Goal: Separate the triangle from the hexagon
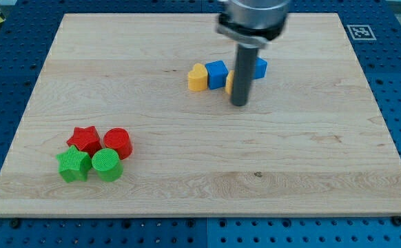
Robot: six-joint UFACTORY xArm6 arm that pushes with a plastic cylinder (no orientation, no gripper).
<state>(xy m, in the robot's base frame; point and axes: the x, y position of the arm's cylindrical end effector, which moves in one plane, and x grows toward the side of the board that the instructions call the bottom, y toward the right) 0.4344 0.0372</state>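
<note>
Tip (239,104) seen on wooden board (311,158), just below upper-centre cluster. No hand or gripper fitted; rod only.

Cluster, view's left to right: yellow heart (198,78), blue block (216,73), yellow block (229,81) largely hidden behind rod, second blue block (260,67) partly hidden. Shapes of these last three not made out; triangle and hexagon cannot be told apart.

Lower left group, well apart: red star (84,140), red cylinder (117,143), green star (74,164), green cylinder (107,164), packed closely together.

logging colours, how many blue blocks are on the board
2. One blue block sits right of the yellow heart; another peeks out right of the rod. A yellow piece behind the rod is partly hidden, maybe more.
</note>
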